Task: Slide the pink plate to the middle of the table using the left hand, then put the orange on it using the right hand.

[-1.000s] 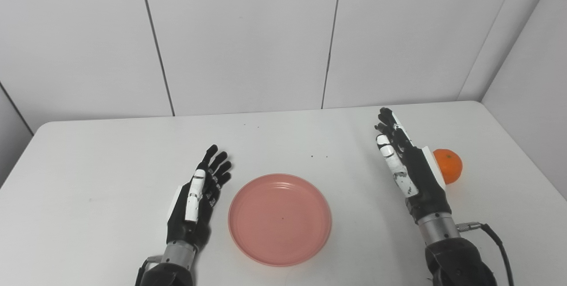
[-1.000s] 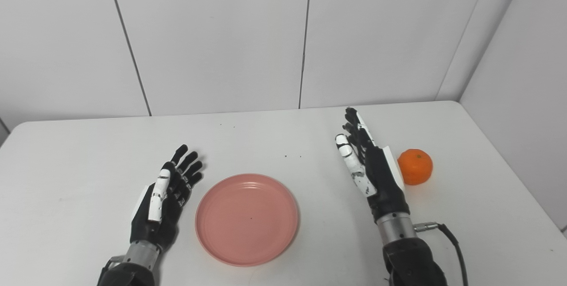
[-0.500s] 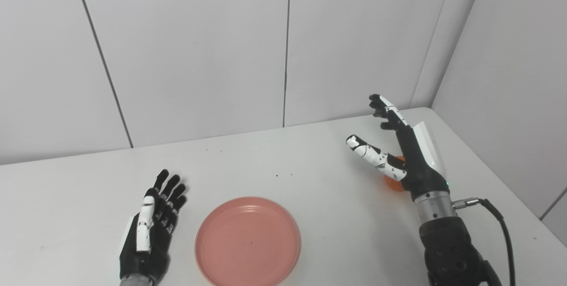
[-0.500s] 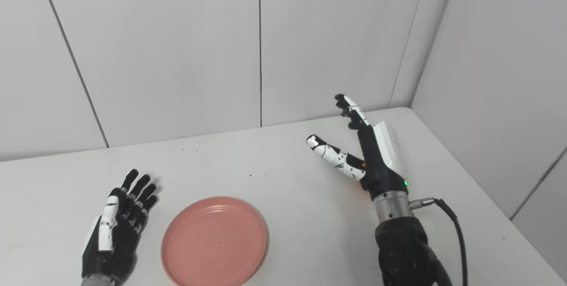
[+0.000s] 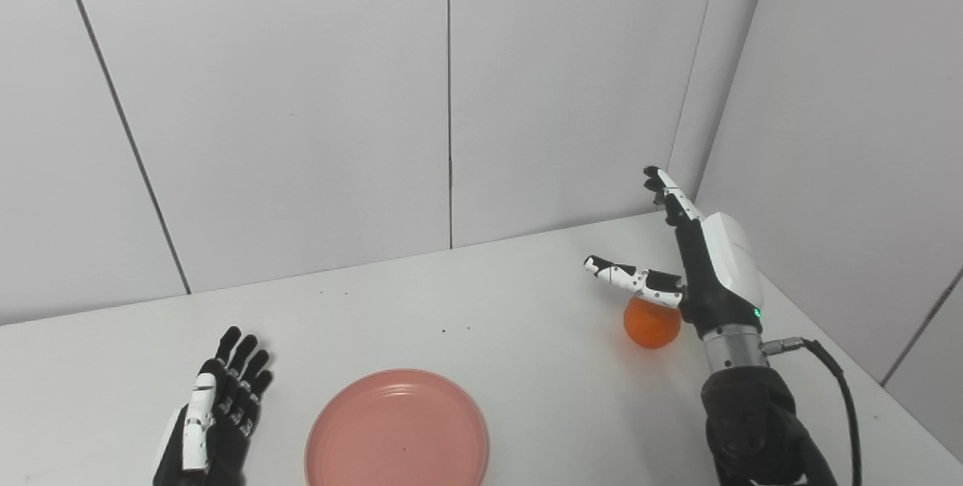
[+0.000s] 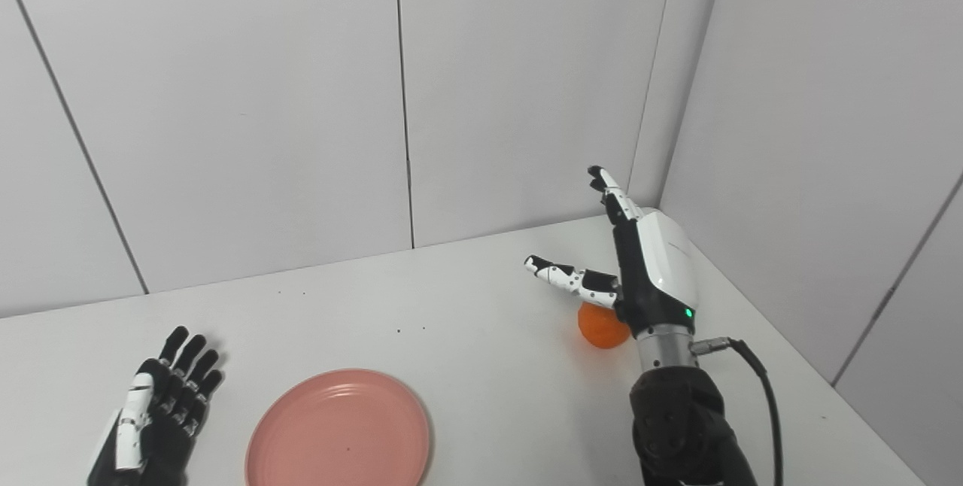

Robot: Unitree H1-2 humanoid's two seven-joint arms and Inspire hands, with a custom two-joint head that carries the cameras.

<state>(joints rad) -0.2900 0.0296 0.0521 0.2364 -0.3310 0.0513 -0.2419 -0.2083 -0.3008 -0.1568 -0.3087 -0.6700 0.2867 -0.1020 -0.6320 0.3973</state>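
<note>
1. A plain white desk (image 5: 466, 305) is filling the lower half of both views, with a few tiny dark specks lying on it toward 12 o'clock from the plate.
2. Pale grey wall panels (image 5: 286, 95), split by thin dark vertical seams, are closing the desk in behind, and another pale wall (image 5: 858, 132) is running along its right edge, the two meeting in a corner at about 1 o'clock.
3. A round, shallow pink plastic plate (image 5: 396, 432) is lying flat near the front edge at about 6 o'clock, with nothing on it.
4. A small round orange fruit (image 5: 651, 324) is sitting on the desk at about 3 o'clock from the plate, well apart from it.
5. The black-and-white right hand (image 5: 696, 264) is hovering just above and behind the orange, fingers (image 5: 666, 192) pointing upward and thumb (image 5: 621, 275) stretching out toward 9 o'clock over the fruit; it is spread wide and gripping nothing, and I cannot tell whether the palm is touching the orange.
6. A black cable (image 5: 835, 381) is looping out from the right wrist.
7. The black-and-white left hand (image 5: 214, 418) is lying at about 9 o'clock just beside the plate, apart from its rim, fingers straight, slightly spread and holding nothing.
</note>
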